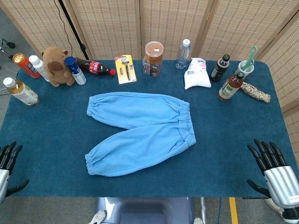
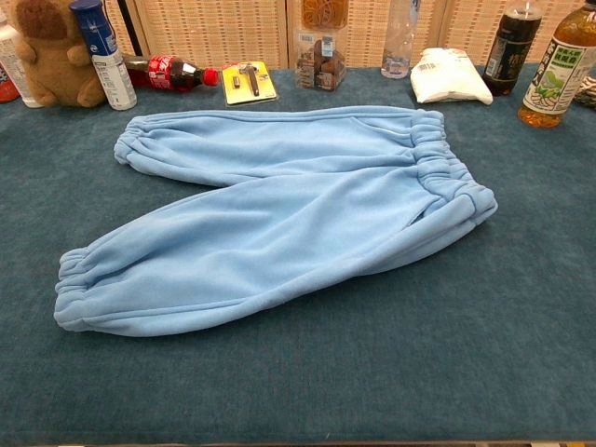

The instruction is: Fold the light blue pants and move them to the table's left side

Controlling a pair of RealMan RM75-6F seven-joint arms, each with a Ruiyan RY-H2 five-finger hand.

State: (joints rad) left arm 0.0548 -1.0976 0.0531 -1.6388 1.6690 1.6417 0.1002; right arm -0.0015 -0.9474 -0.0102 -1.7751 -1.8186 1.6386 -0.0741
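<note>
Light blue pants (image 1: 140, 133) lie unfolded mid-table; both robot hands, left (image 1: 7, 161) seemingly and right (image 1: 273, 170), spread empty.

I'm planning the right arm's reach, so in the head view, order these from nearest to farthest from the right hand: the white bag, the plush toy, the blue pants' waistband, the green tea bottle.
From the right hand:
1. Pants' waistband, table centre, towards the right.
2. Green tea bottle, back right.
3. White bag, back, right of centre.
4. Plush toy, back left.
</note>
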